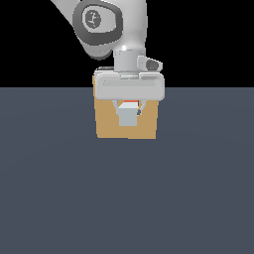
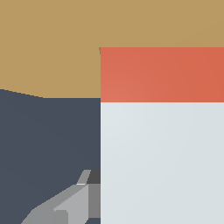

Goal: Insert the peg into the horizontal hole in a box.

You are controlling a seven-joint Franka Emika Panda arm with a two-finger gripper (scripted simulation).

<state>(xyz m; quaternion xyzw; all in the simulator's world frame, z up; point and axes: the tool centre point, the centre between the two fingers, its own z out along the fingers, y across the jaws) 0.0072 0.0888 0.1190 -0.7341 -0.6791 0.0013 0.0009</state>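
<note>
The tan box [image 1: 106, 124] stands on the dark floor, partly behind my hand. My gripper [image 1: 128, 110] is shut on the peg [image 1: 127, 117], whose pale square end faces the exterior camera, with a sliver of its red-orange end [image 1: 129, 102] showing behind. The peg is held level in front of the box's face, pointing at it. In the wrist view the peg [image 2: 162, 162] fills much of the frame, its red-orange end [image 2: 162, 74] lying against the tan box [image 2: 52, 48]. One finger [image 2: 65, 205] shows beside the peg. The hole is hidden behind the peg.
The dark grey-blue floor [image 1: 127, 198] stretches around the box. The arm's white links [image 1: 99, 25] rise above the box against a black background.
</note>
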